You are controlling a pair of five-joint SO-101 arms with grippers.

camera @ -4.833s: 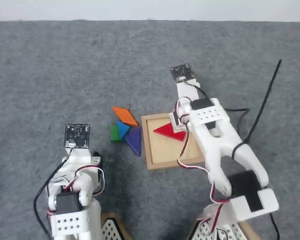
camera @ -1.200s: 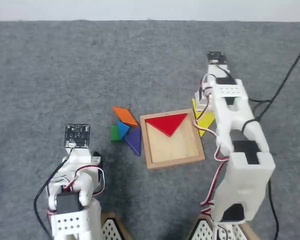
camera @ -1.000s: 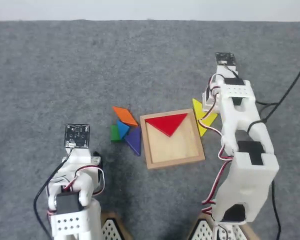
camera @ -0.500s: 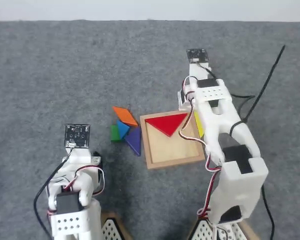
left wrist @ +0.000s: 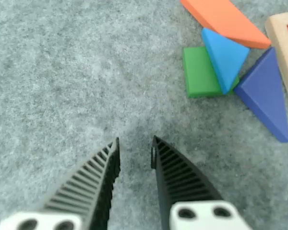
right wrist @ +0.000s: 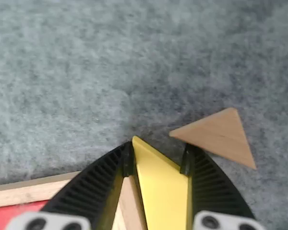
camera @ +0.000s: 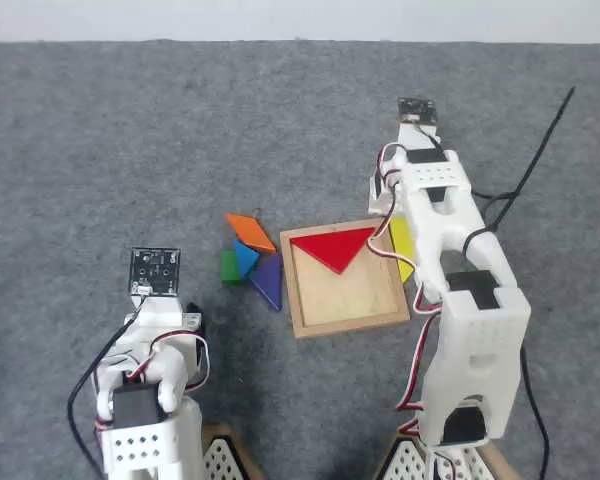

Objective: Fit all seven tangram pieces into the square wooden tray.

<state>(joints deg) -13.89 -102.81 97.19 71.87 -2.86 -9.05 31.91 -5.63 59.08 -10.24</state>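
The right arm is stretched forward beside the square wooden tray (camera: 298, 325). A smooth yellow triangle (right wrist: 161, 191) is loose between the jaws of the ribbed right gripper (right wrist: 157, 153) and is lying just off the tray's far right corner. A red triangle (camera: 332, 245) is seated against the far rim. The left gripper (left wrist: 135, 143) is held low over grey carpet (camera: 100, 130), its jaws narrowly parted on nothing. An orange parallelogram (camera: 251, 230), blue triangle (camera: 245, 257), green square (camera: 228, 266) and purple triangle (camera: 269, 280) are clustered left of the tray. A bare wooden triangle (right wrist: 216, 136) lies beyond the yellow one.

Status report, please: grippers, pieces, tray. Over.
Left gripper open, empty, over carpet. Right gripper half open around yellow triangle, at tray edge. Red triangle in tray. Nothing in the way.
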